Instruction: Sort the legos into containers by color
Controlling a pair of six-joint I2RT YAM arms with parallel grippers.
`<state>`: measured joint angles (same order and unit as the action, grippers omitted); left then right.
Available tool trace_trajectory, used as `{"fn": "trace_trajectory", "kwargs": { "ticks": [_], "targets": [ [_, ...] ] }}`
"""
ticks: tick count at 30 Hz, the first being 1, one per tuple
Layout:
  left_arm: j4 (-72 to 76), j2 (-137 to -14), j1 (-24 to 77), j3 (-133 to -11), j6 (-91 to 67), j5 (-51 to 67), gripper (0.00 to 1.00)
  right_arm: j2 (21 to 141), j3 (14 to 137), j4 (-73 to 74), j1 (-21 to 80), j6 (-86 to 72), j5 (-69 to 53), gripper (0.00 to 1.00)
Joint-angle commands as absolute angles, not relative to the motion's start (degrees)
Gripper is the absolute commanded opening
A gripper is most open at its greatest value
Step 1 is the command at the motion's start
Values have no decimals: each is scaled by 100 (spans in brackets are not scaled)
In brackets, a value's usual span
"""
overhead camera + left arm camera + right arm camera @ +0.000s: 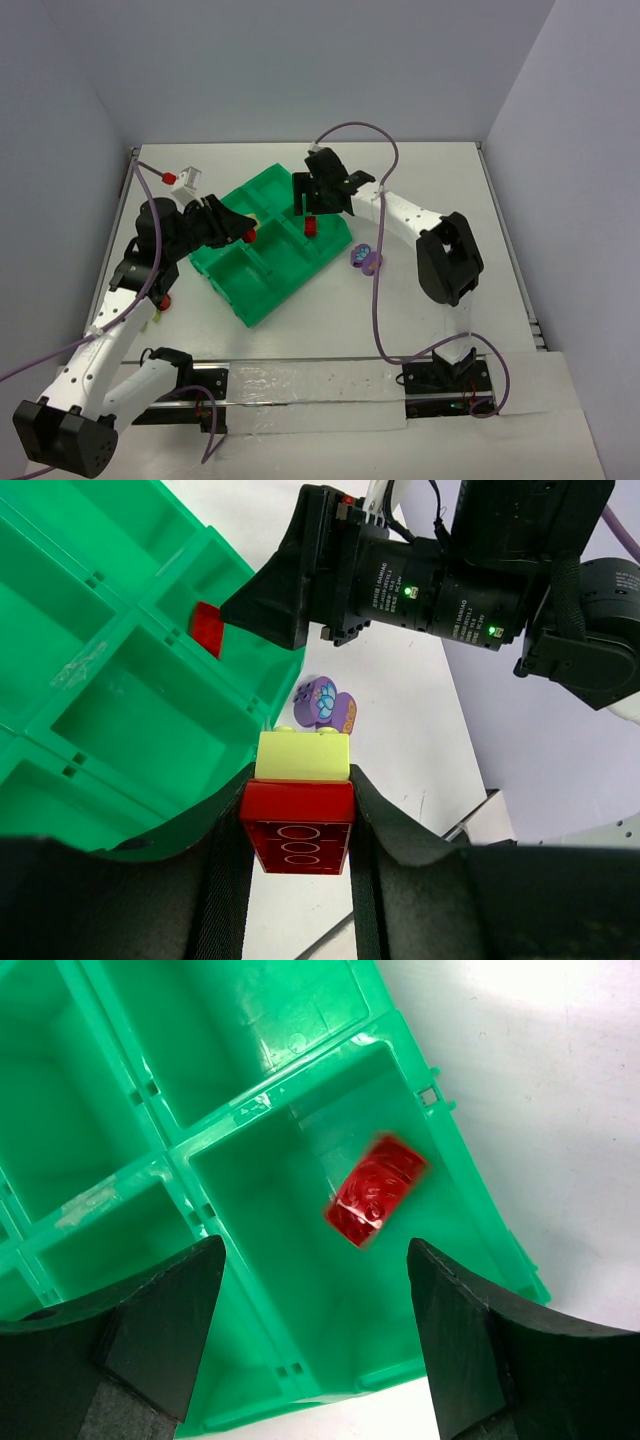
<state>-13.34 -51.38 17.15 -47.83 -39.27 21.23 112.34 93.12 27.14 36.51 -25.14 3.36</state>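
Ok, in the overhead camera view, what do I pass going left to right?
Red lego beside the left arm → left gripper holding a red-and-yellow lego stack → red lego in the green tray → purple lego.

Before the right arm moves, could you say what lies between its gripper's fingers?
A red lego, down in a corner compartment of the green tray, per the right wrist view.

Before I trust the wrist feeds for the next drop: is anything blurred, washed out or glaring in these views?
Right wrist: the loose red brick in its compartment is smeared, though the green tray walls are crisp; bare table at top right is blown out white. Left wrist: the held brick stack is sharp, the dark fingers featureless. Top external: glare on the tape strip.
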Motion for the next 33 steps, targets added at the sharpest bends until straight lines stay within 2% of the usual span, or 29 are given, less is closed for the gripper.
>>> {"fn": "trace_trajectory", "kwargs": {
  "ticks": [1, 5, 7, 13, 17, 23, 27, 33],
  "targets": [
    [-1246, -5223, 1687, -5062, -3786, 2193, 0, 10701, 9519, 2760, 3683, -2364, 516, 81],
    [-1239, -5289, 1674, -5050, -3708, 2236, 0, 10063, 9034, 2528, 3677, -2316, 472, 80],
    [-1239, -5375, 1653, -5045, -3667, 2417, 0, 9584, 8280, 2051, 3682, -2219, 189, 80],
    [-514, -5413, 1589, -4907, -3583, 3930, 0, 7813, 6552, 574, 3634, -2174, -1561, 80],
    [1188, -5338, 1582, -4532, -4086, 5123, 0, 7097, 5641, -588, 3525, -2222, -2993, 80],
    [1961, -5534, 1582, -4424, -4490, 5526, 0, 6971, 5384, -1311, 3436, -2865, -4220, 77],
    [2141, -5511, 1582, -4377, -4599, 5601, 0, 6993, 5264, -1934, 3428, -3332, -4456, 75],
    [2167, -5445, 1582, -4369, -4610, 5687, 0, 7297, 5421, -2632, 3441, -3874, -4912, 68]
  ]
}}
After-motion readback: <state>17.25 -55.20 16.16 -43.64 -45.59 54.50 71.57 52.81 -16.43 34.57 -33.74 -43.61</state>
